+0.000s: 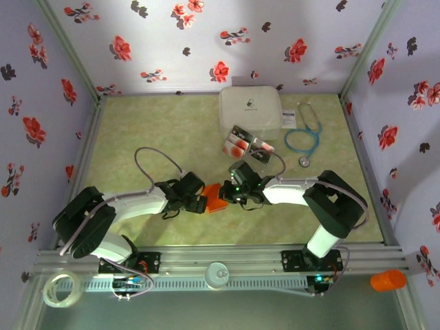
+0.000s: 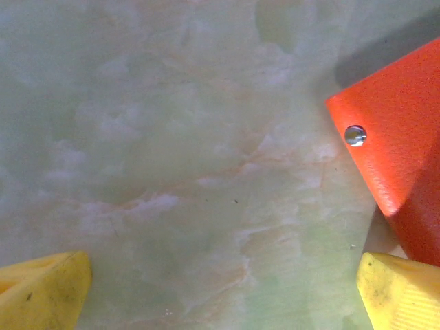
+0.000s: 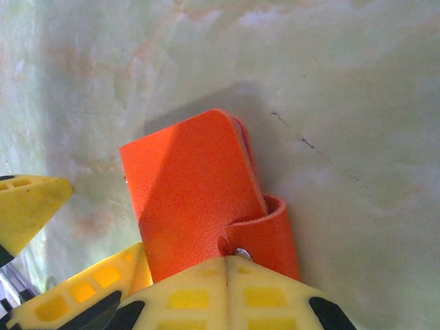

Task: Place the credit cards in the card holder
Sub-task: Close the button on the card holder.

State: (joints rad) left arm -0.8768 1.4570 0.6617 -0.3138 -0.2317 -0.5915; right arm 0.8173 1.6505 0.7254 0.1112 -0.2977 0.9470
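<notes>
Near the table's middle, between the two arms, the holder [image 1: 216, 199] is lying flat and folded, its snap tab looking fastened. The right gripper [image 3: 227, 302] is sitting with its fingers pressed fully together, tips at the tab's stud. I cannot tell whether they are pinching the tab or merely pinning it. Either way it is probably steadying the holder so the other arm can open it. The left gripper [image 2: 220, 295] is hovering low, fingers spread as wide as they go and holding nothing. The holder's corner is lying just beside one finger [image 2: 399, 289], at the gap's edge rather than centred between the tips. The cards [image 1: 242, 144] are lying farther back against the white case [image 1: 251, 110], well apart from both grippers.
</notes>
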